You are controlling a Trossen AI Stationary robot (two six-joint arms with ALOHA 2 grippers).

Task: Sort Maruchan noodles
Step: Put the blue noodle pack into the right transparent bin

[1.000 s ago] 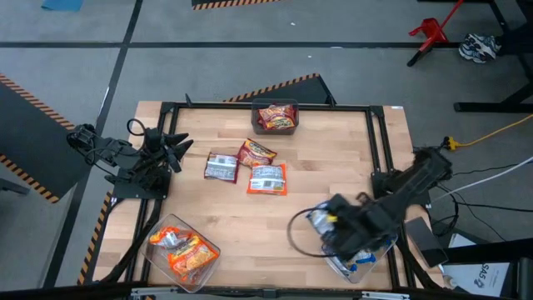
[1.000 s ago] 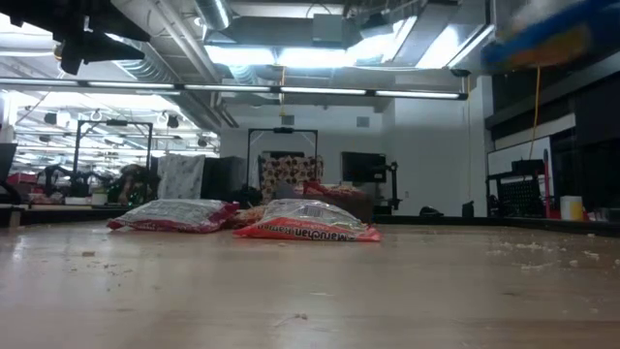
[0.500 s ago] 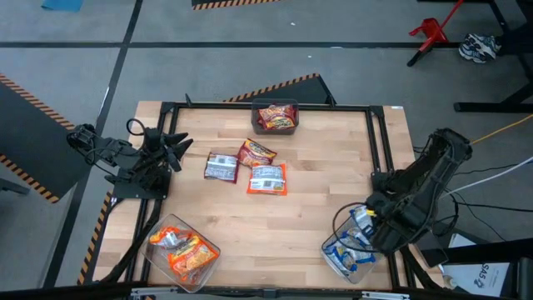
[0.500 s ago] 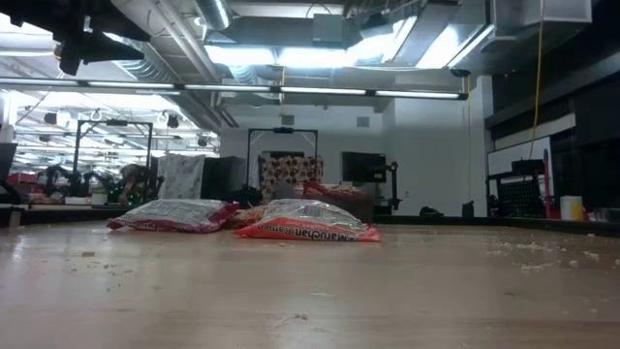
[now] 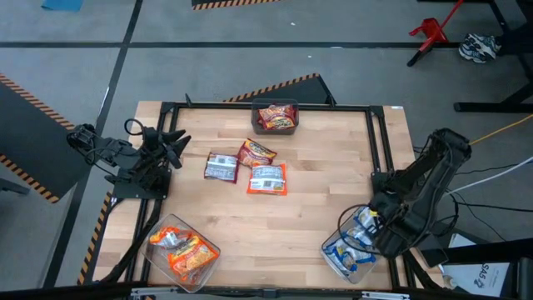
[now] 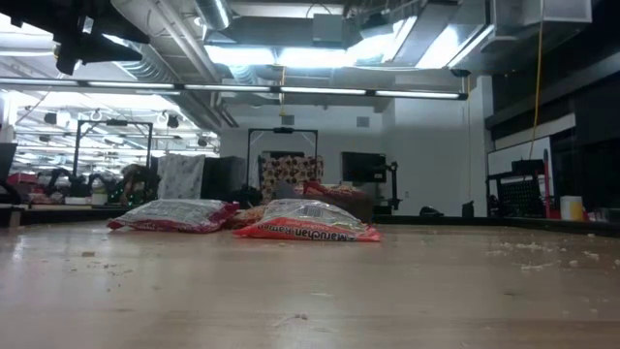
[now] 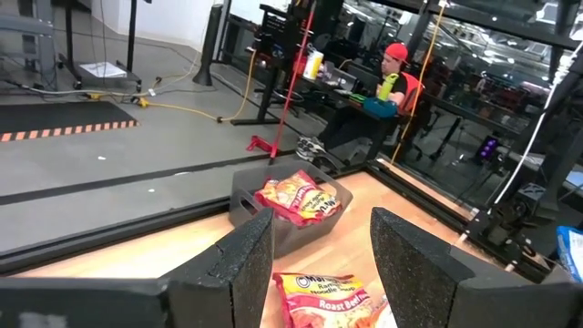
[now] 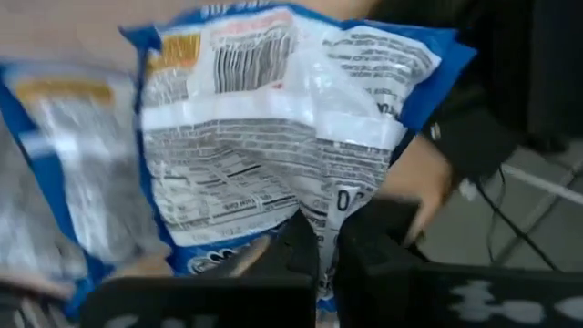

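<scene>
While the left gripper (image 5: 176,143) waits with its fingers partly open at the left edge of the wooden table (image 5: 333,167), the right gripper (image 5: 364,227) hangs over a clear plastic bin (image 5: 336,259) at the table's near right corner, pinched tight on the edge of a blue-and-white noodle packet (image 8: 273,137). In the right wrist view that packet is crinkly and glossy, printed with a barcode and small text, and a second blue packet (image 8: 55,173) lies just beside it. The bin below holds more blue-and-white packets.

A dark rectangular tray (image 5: 290,129) at the table's far edge holds red-orange packets (image 5: 275,117). Another clear bin (image 5: 158,230), at the near left corner, holds orange-and-silver packets (image 5: 185,248) in a loose heap.

Three packets lie flat and close together near the middle of the table: a silver one with red ends (image 5: 221,167), a red-orange one (image 5: 257,152) and an orange-and-silver one (image 5: 267,178). From table height they look puffy and shiny. The tabletop is pale planked wood inside a black metal frame, with small crumbs scattered over it.
</scene>
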